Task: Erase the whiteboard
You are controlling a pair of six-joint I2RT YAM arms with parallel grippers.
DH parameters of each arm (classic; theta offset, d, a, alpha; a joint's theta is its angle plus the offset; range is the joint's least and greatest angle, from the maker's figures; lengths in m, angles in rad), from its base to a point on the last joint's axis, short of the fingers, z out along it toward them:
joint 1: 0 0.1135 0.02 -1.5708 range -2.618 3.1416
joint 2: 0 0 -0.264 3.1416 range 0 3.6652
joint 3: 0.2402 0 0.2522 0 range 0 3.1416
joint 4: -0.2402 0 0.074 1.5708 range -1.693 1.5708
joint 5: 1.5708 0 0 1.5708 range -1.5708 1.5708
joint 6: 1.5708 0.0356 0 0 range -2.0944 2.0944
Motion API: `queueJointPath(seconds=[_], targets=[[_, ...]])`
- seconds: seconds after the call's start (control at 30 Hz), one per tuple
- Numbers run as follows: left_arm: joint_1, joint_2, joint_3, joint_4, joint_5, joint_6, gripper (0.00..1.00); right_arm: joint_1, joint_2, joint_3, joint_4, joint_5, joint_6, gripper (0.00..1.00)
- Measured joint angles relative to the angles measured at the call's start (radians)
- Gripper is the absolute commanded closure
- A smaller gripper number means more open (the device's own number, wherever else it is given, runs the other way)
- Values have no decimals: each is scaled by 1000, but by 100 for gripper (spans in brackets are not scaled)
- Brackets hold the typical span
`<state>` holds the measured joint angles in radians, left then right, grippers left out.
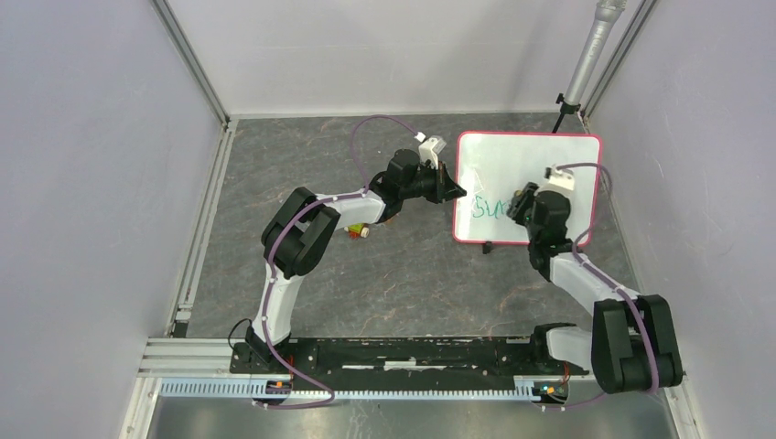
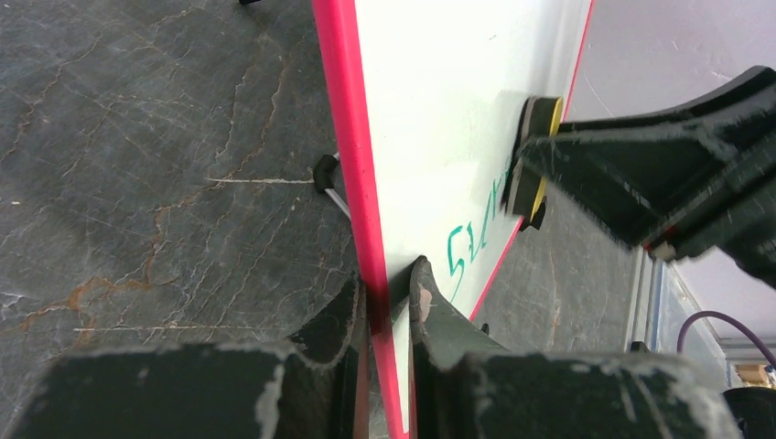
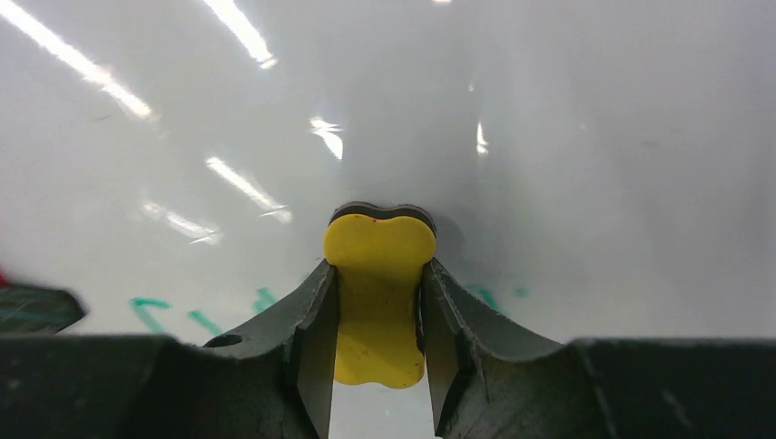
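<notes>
Whiteboard (image 1: 512, 165) sits far right on table (image 1: 403, 274), close to R wall. It is propped on its feet. Green marks (image 1: 490, 208) are at lower-left of its face; rest of face looks clean.

L gripper (image 2: 387, 279): fingers closed on board's left edge, one finger each side of pink frame (image 2: 340, 137). It acts as a brace.

R gripper (image 3: 378, 267): fingers clamped on yellow eraser (image 3: 380, 240), dark felt side toward the board face and apparently touching it. Pad sits at right end of the writing. R wrist view shows green strokes low on both sides of the pad.

Step in hand (my read): wipe the writing w/ R arm while L arm steadies the board. Marks remain, so the task isn't done.

To do it well:
- Hold felt flat on the face; a tilted pad wipes only w/ one edge and leaves streaks.
- Sweep along the line of writing toward L gripper, w/ overlapping passes.
- Use steady, moderate pressure. Too hard may push the board out of L grip or skid it on the table.
- Stop short of L fingers to avoid a clash; strokes nearest the frame need care.
- Check R wrist view for faint green residue before calling it clean.
</notes>
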<state>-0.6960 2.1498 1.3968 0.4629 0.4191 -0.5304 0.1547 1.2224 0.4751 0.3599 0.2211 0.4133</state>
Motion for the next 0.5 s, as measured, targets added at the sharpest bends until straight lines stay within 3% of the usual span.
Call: queueJointPath(seconds=[0.13, 0.27, 0.4, 0.5], targets=[[-1, 0, 1, 0, 0, 0, 98, -182, -28, -55, 27, -28, -11, 60], [-2, 0, 1, -1, -1, 0, 98, -272, -30, -74, 37, -37, -21, 60], [-2, 0, 1, -1, -1, 0, 98, -276, -33, -76, 43, -34, -26, 60], [-2, 0, 1, -2, -1, 0, 98, -212, -37, -74, 39, 8, -28, 60]])
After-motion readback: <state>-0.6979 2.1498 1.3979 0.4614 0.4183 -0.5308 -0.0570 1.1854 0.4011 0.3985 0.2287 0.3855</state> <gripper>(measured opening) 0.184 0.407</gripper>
